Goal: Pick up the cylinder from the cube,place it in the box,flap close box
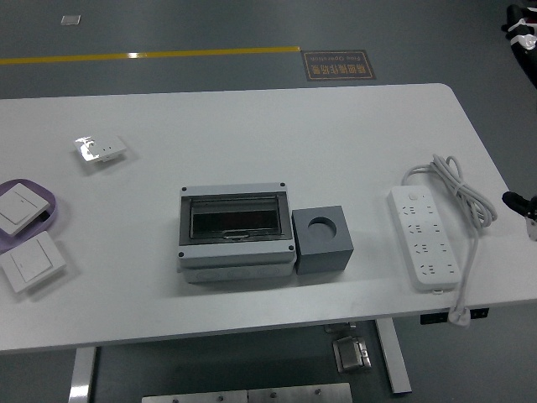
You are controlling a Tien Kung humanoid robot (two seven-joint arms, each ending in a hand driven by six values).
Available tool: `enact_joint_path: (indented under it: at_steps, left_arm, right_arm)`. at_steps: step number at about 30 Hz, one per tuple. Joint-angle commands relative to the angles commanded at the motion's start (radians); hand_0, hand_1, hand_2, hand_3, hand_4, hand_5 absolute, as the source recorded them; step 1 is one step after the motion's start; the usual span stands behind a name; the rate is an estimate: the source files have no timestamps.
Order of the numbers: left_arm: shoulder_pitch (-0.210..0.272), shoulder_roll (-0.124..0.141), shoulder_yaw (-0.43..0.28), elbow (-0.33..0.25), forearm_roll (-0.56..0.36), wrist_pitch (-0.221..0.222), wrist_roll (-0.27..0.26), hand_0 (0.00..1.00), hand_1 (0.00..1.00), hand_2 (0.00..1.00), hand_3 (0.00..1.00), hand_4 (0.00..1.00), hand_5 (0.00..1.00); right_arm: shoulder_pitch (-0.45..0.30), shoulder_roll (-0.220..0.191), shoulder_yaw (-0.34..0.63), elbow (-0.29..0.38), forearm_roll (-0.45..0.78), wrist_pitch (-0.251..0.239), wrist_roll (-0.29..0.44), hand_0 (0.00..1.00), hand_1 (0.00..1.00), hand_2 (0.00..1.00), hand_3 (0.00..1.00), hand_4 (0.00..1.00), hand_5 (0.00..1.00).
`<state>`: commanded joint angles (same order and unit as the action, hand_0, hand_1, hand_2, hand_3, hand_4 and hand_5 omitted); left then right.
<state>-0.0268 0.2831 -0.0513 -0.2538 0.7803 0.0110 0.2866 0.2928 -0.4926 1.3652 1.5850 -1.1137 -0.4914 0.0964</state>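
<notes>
The grey box (235, 256) stands mid-table with its tinted clear flap (235, 217) down and shut. The grey cube (321, 252) sits against its right side, with a round hole (320, 225) in the top. No cylinder sticks out of the hole, and I cannot tell if one sits flush in it. Only a small black and white piece of my right hand (522, 21) shows at the top right corner. A black part of that arm (518, 201) pokes in at the right edge. The left arm is out of view.
A white power strip (424, 238) with a coiled cable (461, 189) lies to the right. A white socket plate (99, 150) lies at the back left. A purple tray (48, 204) holds a switch (17, 208), with another switch (32, 261) in front of it.
</notes>
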Motion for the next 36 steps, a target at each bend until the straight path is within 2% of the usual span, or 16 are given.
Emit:
enact_joint_path:
  at_steps: [8,11,12,17,18,23,35,36]
  left_arm:
    - [-0.009,-0.002,-0.009,0.005,-0.004,-0.003,-0.001,0.626,0.616,0.541,0.584,0.674,0.356]
    - [-0.009,0.0,-0.002,0.006,-0.014,0.0,-0.005,0.626,0.616,0.541,0.584,0.674,0.356]
    - [-0.01,0.0,-0.001,0.006,-0.016,0.0,-0.005,0.627,0.616,0.542,0.584,0.676,0.356]
    - [-0.012,-0.002,-0.002,0.006,-0.018,-0.001,-0.004,0.627,0.616,0.542,0.584,0.676,0.356]
    - [-0.013,-0.002,-0.002,0.005,-0.017,-0.002,-0.004,0.628,0.616,0.542,0.584,0.677,0.356]
    - [-0.012,-0.005,-0.004,0.002,-0.018,-0.004,-0.003,0.628,0.616,0.542,0.584,0.677,0.356]
    - [-0.015,-0.002,-0.009,-0.001,-0.018,-0.009,0.0,0.628,0.616,0.542,0.583,0.678,0.354]
    - [-0.016,-0.001,-0.008,-0.001,-0.019,-0.01,0.0,0.628,0.617,0.542,0.584,0.68,0.354]
  right_arm:
    - [0.038,0.015,-0.015,-0.045,0.04,0.02,0.013,0.6,0.589,0.631,0.669,0.735,0.453]
    - [0.029,0.014,-0.005,-0.042,0.05,0.023,0.021,0.6,0.589,0.631,0.669,0.735,0.453]
    - [0.024,0.013,0.0,-0.041,0.052,0.023,0.023,0.601,0.598,0.638,0.676,0.775,0.494]
    - [-0.008,0.009,0.031,-0.035,0.059,0.023,0.031,0.601,0.598,0.638,0.676,0.775,0.494]
    - [-0.013,0.009,0.035,-0.035,0.06,0.023,0.032,0.636,0.629,0.662,0.721,0.782,0.486]
    - [-0.035,0.014,0.055,-0.042,0.086,0.022,0.054,0.636,0.629,0.662,0.721,0.782,0.486]
    - [-0.009,0.038,0.004,-0.088,0.203,0.038,0.095,0.644,0.63,0.665,0.736,0.787,0.481]
    - [-0.007,0.039,-0.005,-0.091,0.209,0.038,0.097,0.683,0.643,0.675,0.747,0.793,0.483]
